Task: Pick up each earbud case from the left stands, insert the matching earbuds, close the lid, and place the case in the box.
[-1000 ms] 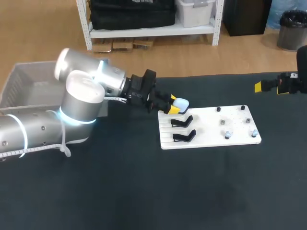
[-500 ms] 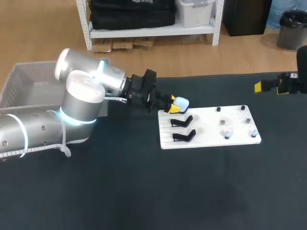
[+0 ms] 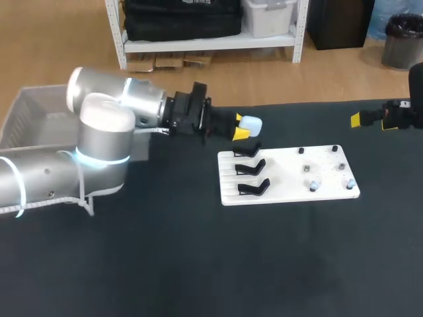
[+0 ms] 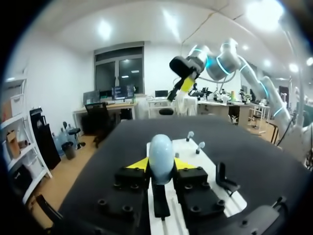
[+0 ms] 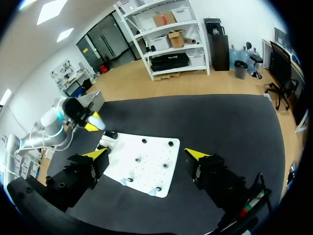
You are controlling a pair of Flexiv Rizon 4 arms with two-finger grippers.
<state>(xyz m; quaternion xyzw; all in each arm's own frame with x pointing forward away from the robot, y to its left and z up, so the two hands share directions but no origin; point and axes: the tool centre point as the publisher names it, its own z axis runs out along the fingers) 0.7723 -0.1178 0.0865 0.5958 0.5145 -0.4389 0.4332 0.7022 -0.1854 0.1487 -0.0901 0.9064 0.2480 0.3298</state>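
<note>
My left gripper [image 3: 239, 127] is shut on a pale blue earbud case [image 3: 251, 123] and holds it in the air just behind the white board [image 3: 284, 178]. In the left wrist view the case [image 4: 161, 155] stands upright between the yellow tips, above the board [image 4: 208, 164]. Three black stands [image 3: 252, 169] at the board's left end are bare. Two small earbuds [image 3: 314, 185] sit on pegs at the board's right end. My right gripper [image 5: 146, 155] stands open, high over the table's far right, with nothing between its fingers; from there the left gripper [image 5: 93, 122] with the case shows beyond the board [image 5: 128, 147].
A grey bin [image 3: 33, 115] stands off the table's back left corner, behind my left arm. Several dark pegs [image 3: 301, 150] stick up from the board's right half. Black cloth [image 3: 198, 264] covers the table in front of the board.
My left gripper closed tighter on the case, then lifted it off the top stand, up and toward the back. The right arm has not moved.
</note>
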